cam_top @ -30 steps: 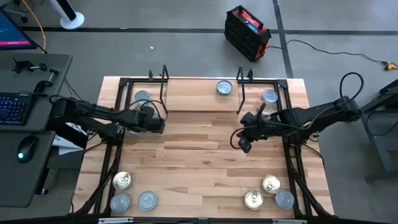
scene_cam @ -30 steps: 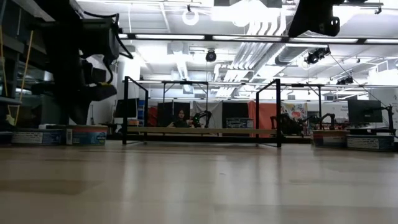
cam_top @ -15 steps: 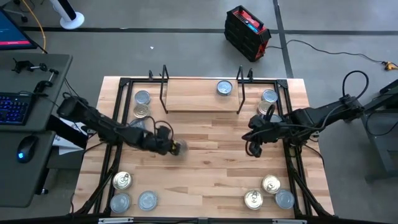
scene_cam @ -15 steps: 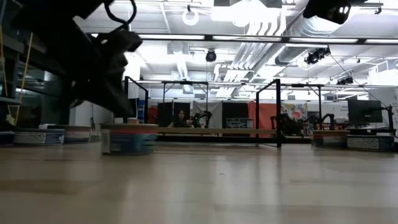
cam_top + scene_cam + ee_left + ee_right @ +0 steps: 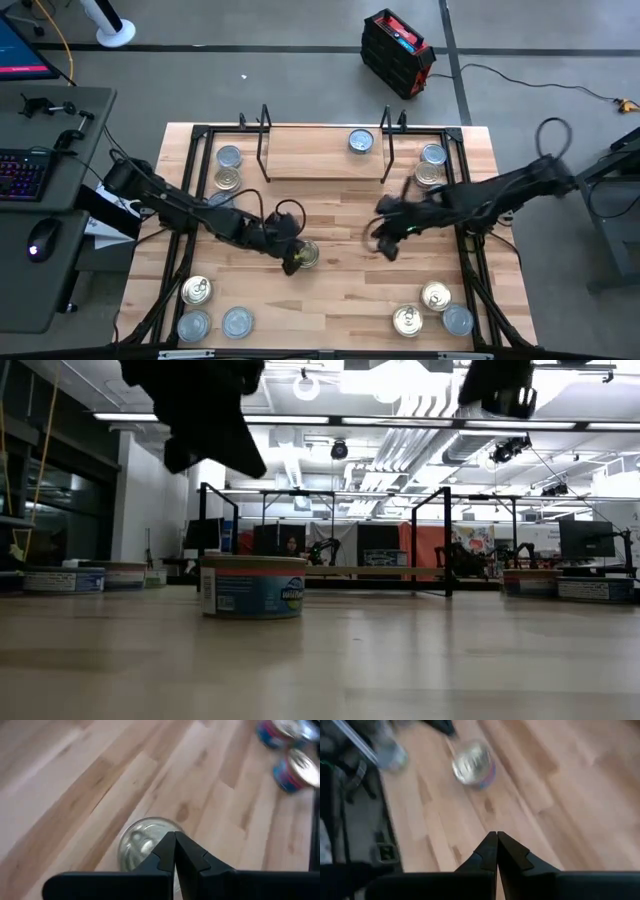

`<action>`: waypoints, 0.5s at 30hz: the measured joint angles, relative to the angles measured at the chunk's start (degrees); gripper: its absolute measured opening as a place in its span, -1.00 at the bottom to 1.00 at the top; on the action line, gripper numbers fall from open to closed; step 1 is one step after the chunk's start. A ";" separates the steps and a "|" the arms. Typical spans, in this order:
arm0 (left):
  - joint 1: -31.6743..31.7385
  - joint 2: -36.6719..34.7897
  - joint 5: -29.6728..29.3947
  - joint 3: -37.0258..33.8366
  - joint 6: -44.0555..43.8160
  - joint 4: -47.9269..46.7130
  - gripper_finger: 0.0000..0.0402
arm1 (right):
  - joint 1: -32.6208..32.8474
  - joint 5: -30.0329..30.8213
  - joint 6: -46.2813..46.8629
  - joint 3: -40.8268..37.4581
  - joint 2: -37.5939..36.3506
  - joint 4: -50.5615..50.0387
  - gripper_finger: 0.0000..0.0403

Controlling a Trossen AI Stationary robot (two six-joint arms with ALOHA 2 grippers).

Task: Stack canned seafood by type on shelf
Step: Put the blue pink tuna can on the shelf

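I have the left gripper (image 5: pixel 291 258) out over the middle of the table (image 5: pixel 330 290), and in the left wrist view (image 5: pixel 174 851) its two fingers are pressed together with nothing between them. Just past those closed tips, a tin (image 5: pixel 145 845) with a shiny lid stands upright on the boards; the same tin (image 5: pixel 305 254) shows in the high view right beside the gripper head, and in the low view it (image 5: pixel 252 586) sits alone on the wood with the dark gripper (image 5: pixel 205 410) hanging above it. Whether the fingertips touch the lid I cannot tell.

My right gripper (image 5: pixel 383 243) hovers over the table across from that tin, well apart from it. In the right wrist view (image 5: pixel 497 851) the fingers are shut tight and empty, and the tin (image 5: pixel 473 764) lies ahead of them on bare boards.

Beyond both grippers stands the shelf (image 5: pixel 325 150), a light board between black wire uprights, with one silver tin (image 5: pixel 361 142) on it. Three tins (image 5: pixel 229 167) sit beside the shelf's left uprights and three more (image 5: pixel 432 165) beside its right ones. Behind the left gripper, at the table's near corner, three tins (image 5: pixel 208 310) are grouped; behind the right gripper, three others (image 5: pixel 432 309) cluster at the opposite near corner.
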 joint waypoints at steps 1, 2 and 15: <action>-0.48 -0.42 0.60 -0.23 2.26 -0.36 -1.00 | -0.26 -1.70 -0.13 -0.01 2.52 0.67 -1.00; -0.80 -0.78 1.81 -0.64 4.04 -0.69 -1.00 | -0.29 -2.67 -0.52 -0.01 5.20 1.94 -1.00; 0.42 -0.42 3.88 -9.04 15.82 3.56 -1.00 | -3.13 -3.76 0.27 -0.06 32.94 27.58 -1.00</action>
